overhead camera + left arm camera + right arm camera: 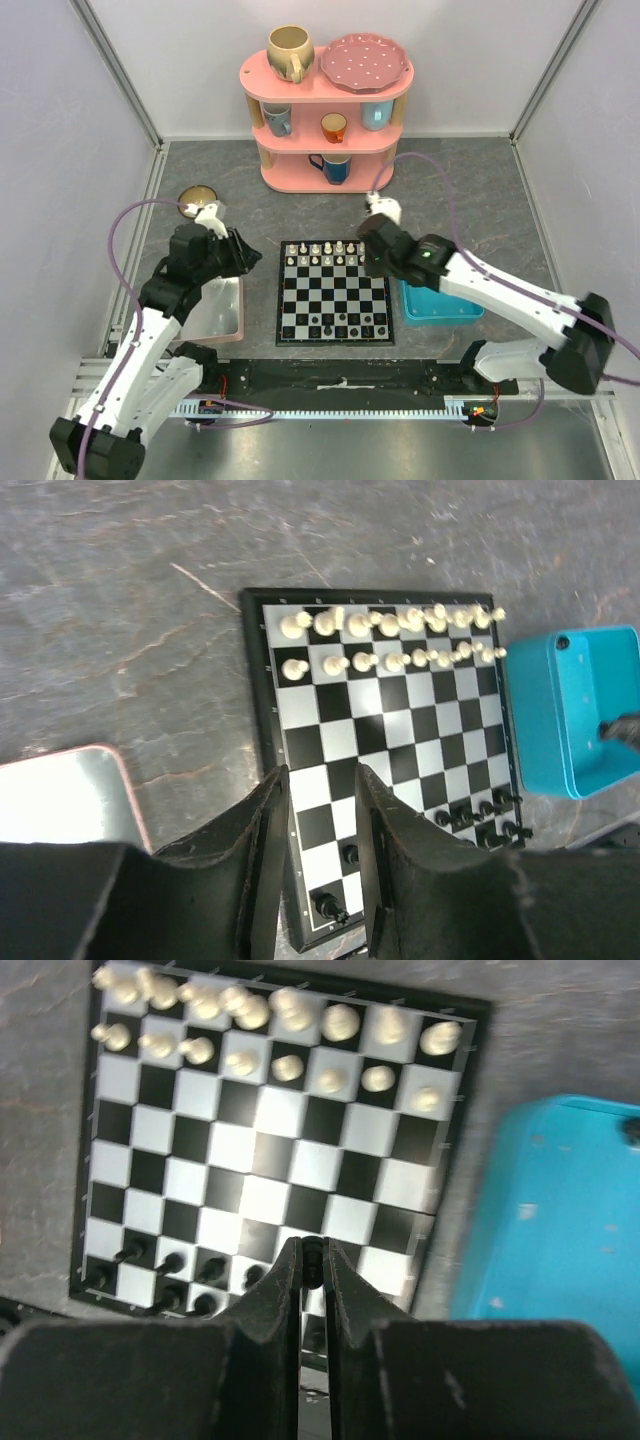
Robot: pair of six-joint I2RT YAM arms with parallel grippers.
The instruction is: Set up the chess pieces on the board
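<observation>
Above the board's [335, 290] 3 o'clock side, right fingers [370, 264] pinch a black piece [313, 1252]; left fingers [244, 256], at 9 o'clock, gape empty. White pieces [320, 252] line 12 o'clock, black pieces [340, 325] 6 o'clock.

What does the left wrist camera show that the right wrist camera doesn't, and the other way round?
Only the left wrist view: a corner of the pink-rimmed tray beside the board, and the left gripper open with nothing between its fingers.
Only the right wrist view: the right gripper shut on what looks like a small black piece.
Both: the board, two rows of cream pieces at its far edge, black pieces along the near edge, and the blue tray.
</observation>
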